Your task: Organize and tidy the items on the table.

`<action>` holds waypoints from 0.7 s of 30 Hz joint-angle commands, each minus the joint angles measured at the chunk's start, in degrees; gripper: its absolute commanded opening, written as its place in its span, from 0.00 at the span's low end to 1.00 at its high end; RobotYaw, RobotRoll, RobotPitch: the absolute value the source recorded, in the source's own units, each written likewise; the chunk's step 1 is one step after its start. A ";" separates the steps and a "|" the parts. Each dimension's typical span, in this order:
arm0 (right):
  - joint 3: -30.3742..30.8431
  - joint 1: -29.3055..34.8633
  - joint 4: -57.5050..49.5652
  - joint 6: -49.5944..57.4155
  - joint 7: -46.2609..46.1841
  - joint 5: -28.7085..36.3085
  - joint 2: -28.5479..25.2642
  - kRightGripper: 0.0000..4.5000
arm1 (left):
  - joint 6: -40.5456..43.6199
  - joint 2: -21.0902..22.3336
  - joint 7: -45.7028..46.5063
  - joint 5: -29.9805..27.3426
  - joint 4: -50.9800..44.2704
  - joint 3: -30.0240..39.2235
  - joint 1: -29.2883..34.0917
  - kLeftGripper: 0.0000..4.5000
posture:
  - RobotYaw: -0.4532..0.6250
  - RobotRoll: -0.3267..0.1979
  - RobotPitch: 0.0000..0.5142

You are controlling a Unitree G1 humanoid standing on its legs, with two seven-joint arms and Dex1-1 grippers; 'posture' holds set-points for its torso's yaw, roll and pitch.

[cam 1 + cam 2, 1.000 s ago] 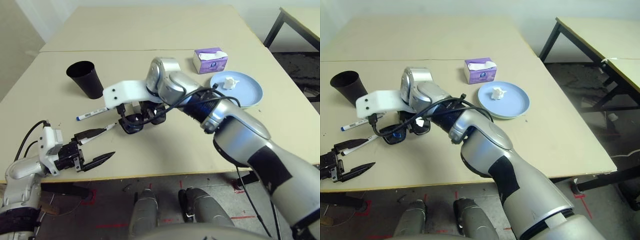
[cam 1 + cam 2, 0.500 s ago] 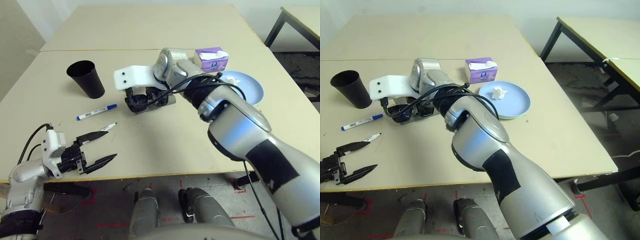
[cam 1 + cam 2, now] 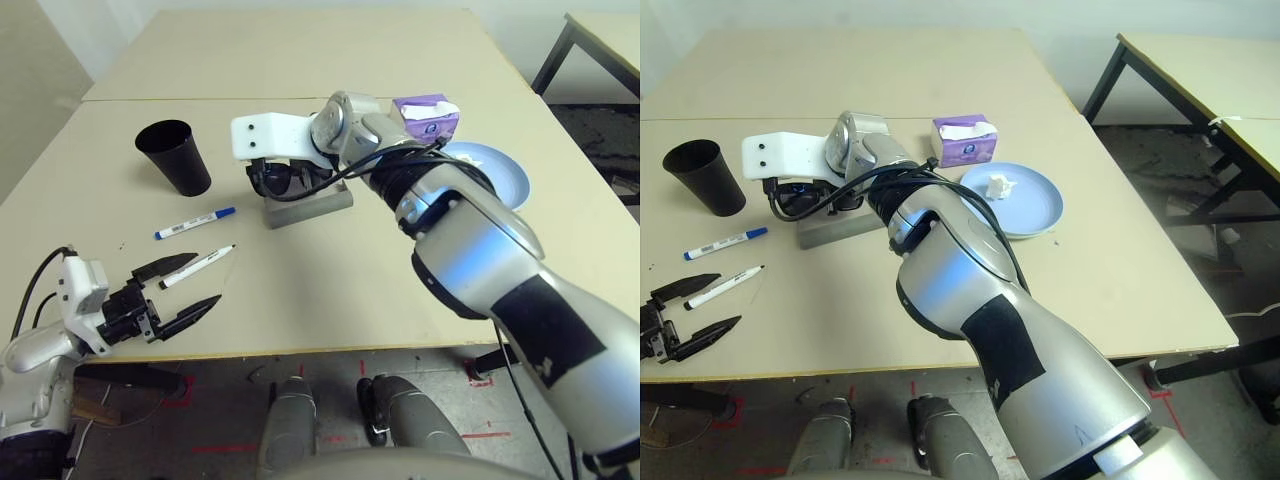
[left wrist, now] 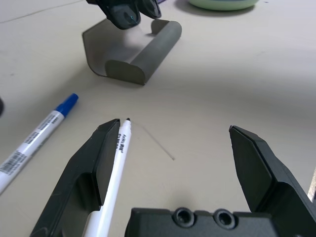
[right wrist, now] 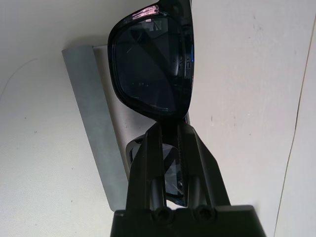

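My right gripper (image 5: 170,131) is shut on the black sunglasses (image 5: 153,74) and holds them just above the open grey glasses case (image 3: 308,205), which lies mid-table. My left gripper (image 3: 200,282) stands open and empty near the table's front-left edge. The marker pen with the black cap (image 3: 197,266) lies on the table along the inner side of one of its fingers (image 4: 94,163). Further in lies the blue-capped marker pen (image 3: 195,222). The black cup (image 3: 175,157) stands upright at the back left. A crumpled white tissue (image 3: 995,186) rests on the light-blue plate (image 3: 1025,215).
A purple tissue box (image 3: 425,115) stands behind the plate, close to my right forearm. A seam (image 3: 150,100) crosses the table (image 3: 330,290) behind the cup. A second, dark-legged table (image 3: 1200,70) stands off to the right.
My right gripper has carried the sunglasses away from the front of the table, back over the glasses case. My left gripper has barely moved, still open.
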 commanded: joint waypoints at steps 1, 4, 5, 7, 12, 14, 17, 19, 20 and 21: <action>-0.34 0.59 0.49 -0.17 0.89 -0.98 2.70 0.03 | 0.98 -0.57 1.17 -0.40 -2.37 0.94 1.82 1.00 | 0.53 0.62 0.33; -0.21 1.24 0.60 -0.19 1.27 -1.38 2.75 0.03 | 1.46 -0.66 2.04 -0.52 -3.51 1.40 2.61 1.00 | 0.54 0.62 0.34; -0.17 1.52 0.64 -0.18 1.39 -1.53 2.74 0.03 | 1.62 -0.69 2.30 -0.56 -3.87 1.52 2.83 1.00 | 0.54 0.62 0.34; 0.02 2.28 0.74 -0.33 1.30 -1.91 2.69 0.03 | 1.96 -0.77 2.72 -0.60 -4.63 1.67 3.19 1.00 | 0.54 0.62 0.34; 0.01 3.76 0.82 -0.81 0.58 -2.66 2.51 0.03 | 2.72 -1.05 3.81 -0.52 -6.09 1.47 3.38 1.00 | 0.54 0.62 0.35; -0.16 4.28 0.96 -0.95 -0.25 -2.94 2.39 0.03 | 3.02 -1.18 4.22 -0.49 -6.60 1.21 3.29 1.00 | 0.54 0.62 0.35; -0.14 4.67 1.12 -1.13 -1.11 -3.28 2.27 0.03 | 3.31 -1.22 4.45 -0.56 -7.02 1.08 3.29 1.00 | 0.54 0.62 0.36; -0.29 4.87 1.19 -1.13 -1.93 -3.33 2.19 0.03 | 3.62 -1.27 4.57 -0.57 -7.36 0.90 3.23 1.00 | 0.54 0.62 0.36; -0.37 4.94 1.23 -1.08 -2.24 -3.34 2.18 0.03 | 3.73 -1.31 4.59 -0.56 -7.55 0.79 3.24 1.00 | 0.54 0.62 0.36; -0.42 5.05 1.29 -1.08 -2.52 -3.39 2.18 0.03 | 3.88 -1.36 4.64 -0.56 -7.79 0.67 3.26 1.00 | 0.54 0.62 0.36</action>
